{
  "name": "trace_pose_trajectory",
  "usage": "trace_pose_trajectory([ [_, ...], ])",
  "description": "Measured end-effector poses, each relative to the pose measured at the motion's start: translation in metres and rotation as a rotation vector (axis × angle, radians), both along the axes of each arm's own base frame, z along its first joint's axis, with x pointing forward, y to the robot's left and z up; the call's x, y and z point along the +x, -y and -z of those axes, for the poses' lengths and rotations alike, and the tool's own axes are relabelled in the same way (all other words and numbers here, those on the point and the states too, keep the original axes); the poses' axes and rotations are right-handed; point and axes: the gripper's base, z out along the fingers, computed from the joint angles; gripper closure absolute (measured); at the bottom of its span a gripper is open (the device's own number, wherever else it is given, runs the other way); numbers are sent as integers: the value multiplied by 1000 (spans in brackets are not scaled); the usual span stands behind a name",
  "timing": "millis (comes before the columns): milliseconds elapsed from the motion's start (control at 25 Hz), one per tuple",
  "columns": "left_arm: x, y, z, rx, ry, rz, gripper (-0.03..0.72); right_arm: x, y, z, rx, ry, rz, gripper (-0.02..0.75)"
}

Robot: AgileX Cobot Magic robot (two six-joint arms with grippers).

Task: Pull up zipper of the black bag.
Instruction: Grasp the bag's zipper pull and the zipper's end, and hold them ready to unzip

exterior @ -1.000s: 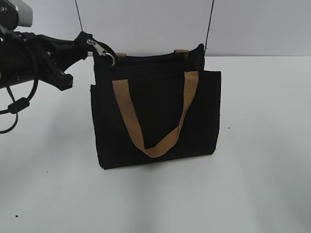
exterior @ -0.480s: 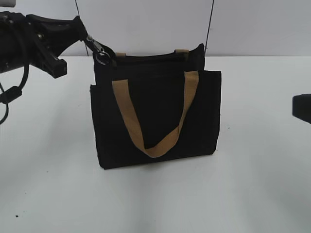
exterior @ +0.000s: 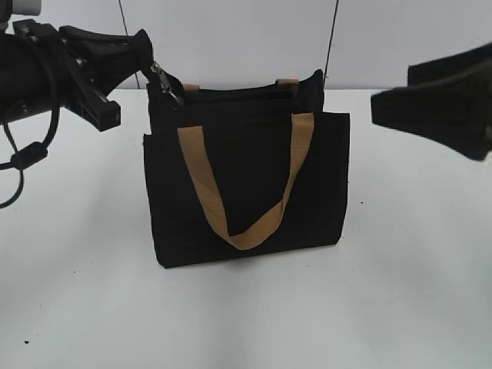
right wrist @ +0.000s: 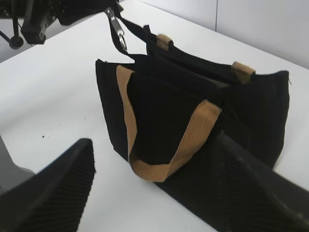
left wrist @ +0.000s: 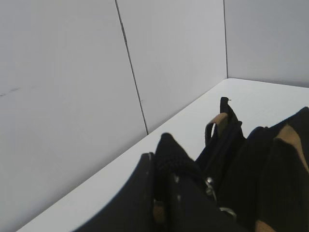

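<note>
The black bag (exterior: 246, 184) stands upright mid-table with its tan handles hanging down the front. The zipper (exterior: 231, 91) runs along its top rim. My left gripper (exterior: 143, 60) is at the bag's top left corner, shut on a black fabric tab (left wrist: 170, 151) at the zipper's end. The silver metal pull tab (exterior: 166, 83) dangles just beside the jaws and also shows in the left wrist view (left wrist: 210, 184) and the right wrist view (right wrist: 116, 30). My right gripper (exterior: 390, 92) hovers open and empty at the upper right, apart from the bag (right wrist: 193, 121).
The white table (exterior: 246, 315) spreads around the bag. A white panelled wall (exterior: 231, 38) stands close behind it. Black cables (exterior: 27, 157) hang from my left arm at the left edge.
My right gripper has come into view from the right and moved toward the bag. My left gripper has shifted slightly right, still holding the tab; the silver pull has swung.
</note>
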Motion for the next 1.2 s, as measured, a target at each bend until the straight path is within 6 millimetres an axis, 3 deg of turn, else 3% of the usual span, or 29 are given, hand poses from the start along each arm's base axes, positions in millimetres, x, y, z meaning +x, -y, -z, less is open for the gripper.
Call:
trace_pose_trajectory([
  [320,0,0,0,0,0,0,668,54,-18,-18,35,-43,-164,161],
  [680,0,0,1,6,-6,-5,668,60,-80,9,-8,-102,-474,161],
  [960,0,-1,1,8,-8,-7,668,71,-104,24,-152,28,-417,168],
  [1200,0,-1,1,8,-8,-7,668,101,-127,19,-173,82,-392,359],
])
